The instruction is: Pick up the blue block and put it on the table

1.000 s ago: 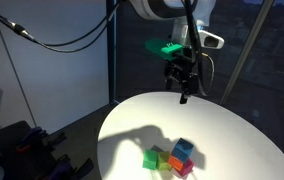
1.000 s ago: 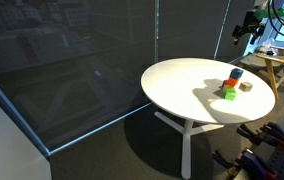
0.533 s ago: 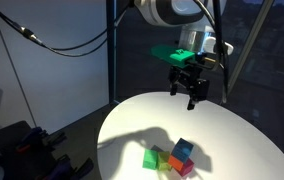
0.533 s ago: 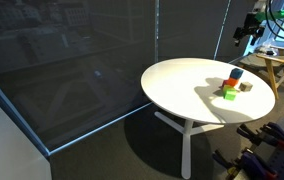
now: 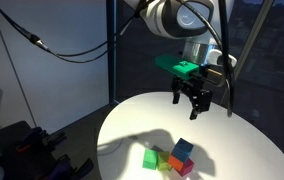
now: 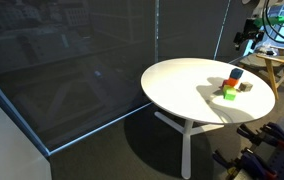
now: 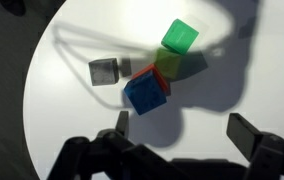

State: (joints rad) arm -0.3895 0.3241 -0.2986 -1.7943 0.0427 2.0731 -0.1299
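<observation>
The blue block (image 5: 184, 148) sits on top of an orange cube (image 5: 176, 160) and a red-pink cube (image 5: 186, 168) near the front of the round white table (image 5: 232, 130). A green cube (image 5: 153, 158) stands beside them. My gripper (image 5: 192, 101) hangs open and empty in the air above the table, behind the cubes and well apart from them. In the wrist view the blue block (image 7: 145, 93) lies just ahead of the open fingers (image 7: 182, 128), with the orange cube (image 7: 168, 64) and green cube (image 7: 179, 37) beyond. It also shows in the other exterior view (image 6: 236, 74).
A small grey object (image 7: 104, 71) lies on the table beside the cubes. A wooden chair (image 6: 280, 66) is behind the table. Dark window panes surround the scene. Black gear lies on the floor (image 5: 27, 150).
My gripper has moved sideways and down toward the table, closer to the spot above the cubes. It stays open. The cubes have not moved.
</observation>
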